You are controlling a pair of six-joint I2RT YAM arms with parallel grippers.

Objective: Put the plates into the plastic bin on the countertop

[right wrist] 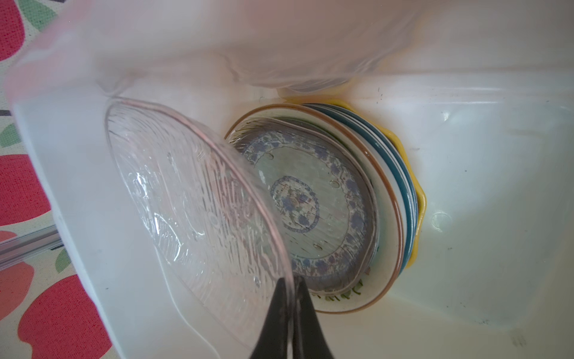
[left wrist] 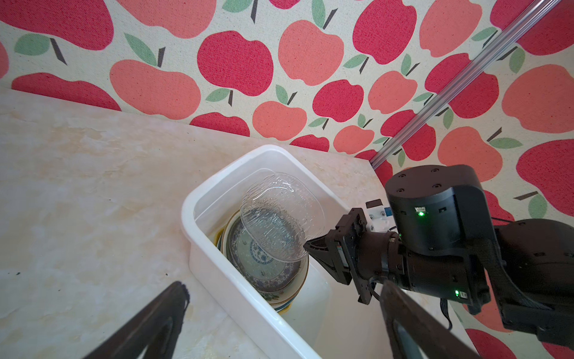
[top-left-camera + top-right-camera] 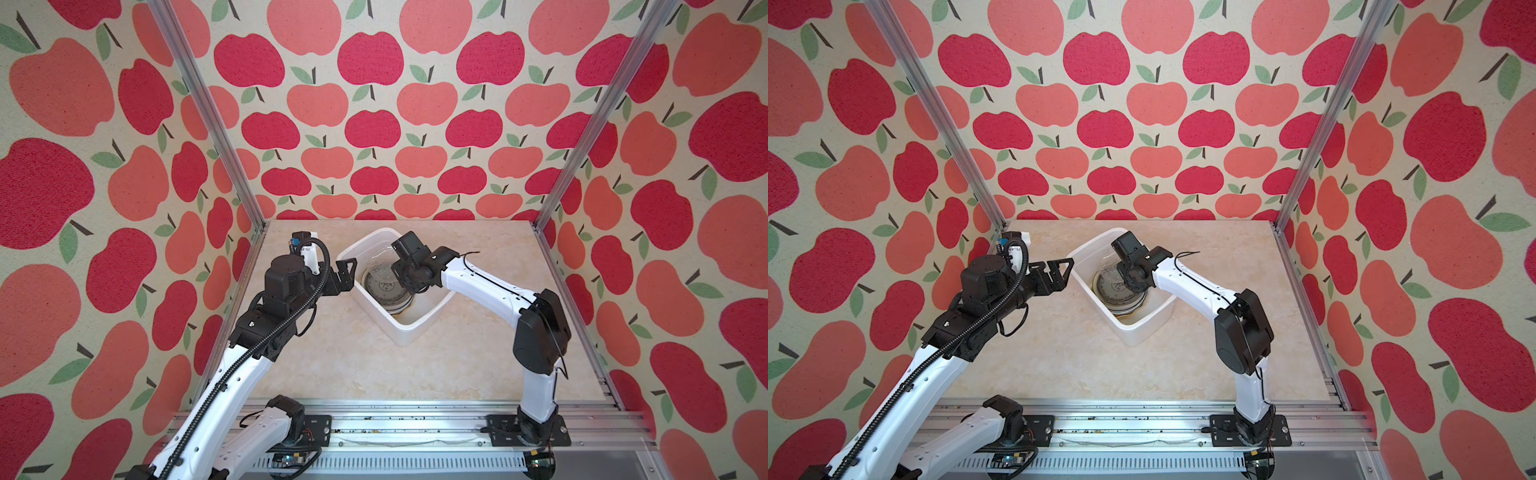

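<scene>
**Lowering the glass plate (image 2: 279, 214) into the bin (image 2: 267, 149)**

Gripping the plate's edge with the right gripper (image 1: 290, 289), pincer clamped together on the glass. Holding it steeply tilted inside the bin, low edge over the stack of plates (image 2: 270, 273), with a blue-patterned plate (image 1: 310, 202) on top. Touching or just clear? Hard to tell. Hovering the left gripper (image 3: 347, 277) just beside the bin's rim, spread wide apart and empty. Nothing loose in sight on the countertop (image 3: 353, 365), so probably the final placing step. Next, by the look of it: tip flat, ease down onto the stack, then release gently. Glass on crockery, so liable to slide or chip.
</scene>
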